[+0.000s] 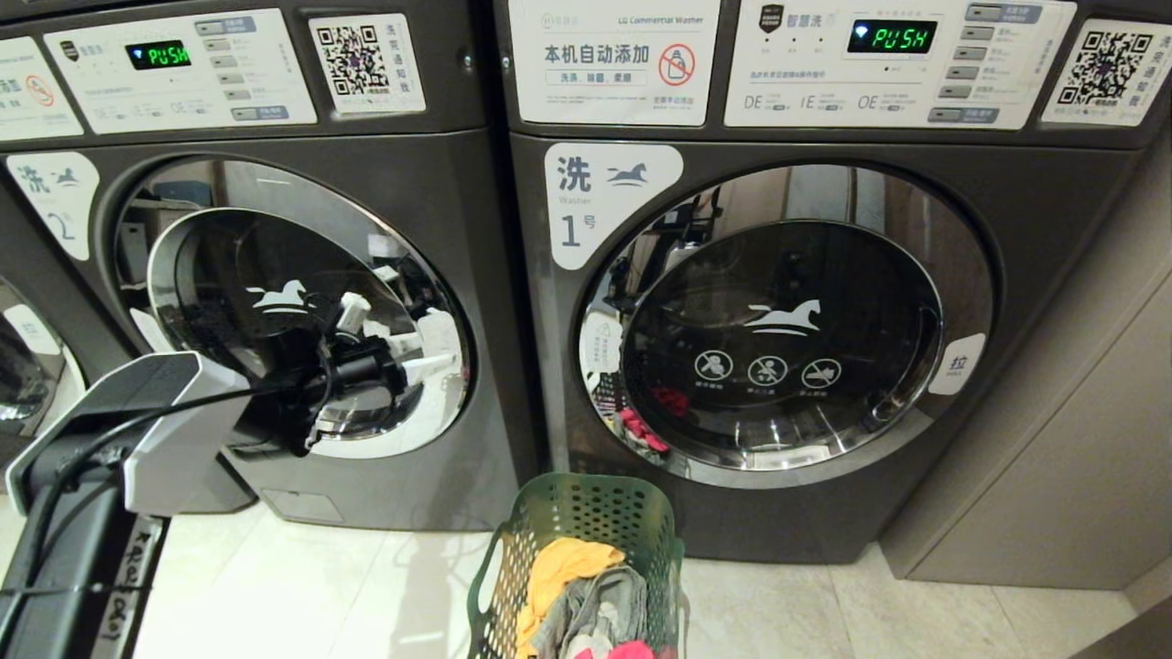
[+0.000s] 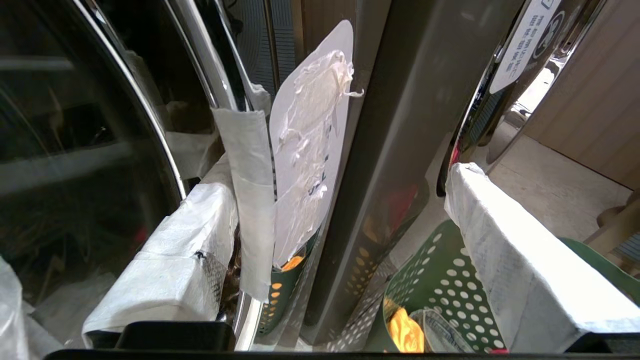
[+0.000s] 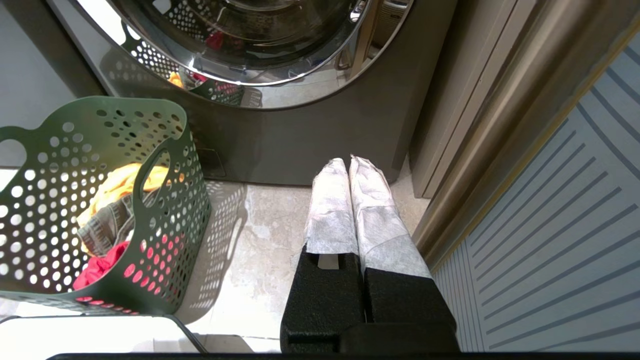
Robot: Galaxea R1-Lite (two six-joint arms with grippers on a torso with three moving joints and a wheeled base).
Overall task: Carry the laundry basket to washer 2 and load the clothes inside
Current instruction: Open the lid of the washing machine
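Washer 2, dark grey with a "2" label, stands on the left with its round door closed. My left gripper is at the door's right rim, open wide. In the left wrist view its fingers straddle the chrome rim and a white taped strip on it, gripping nothing. The green laundry basket sits on the floor before washer 1. It holds the clothes: yellow, grey, pink-red. My right gripper hangs shut and empty above the floor, right of the basket.
Washer 1 stands to the right, door closed, with the basket mirrored in its chrome rim. A beige panel wall closes in the right side. Pale tiled floor lies between washer 2 and the basket.
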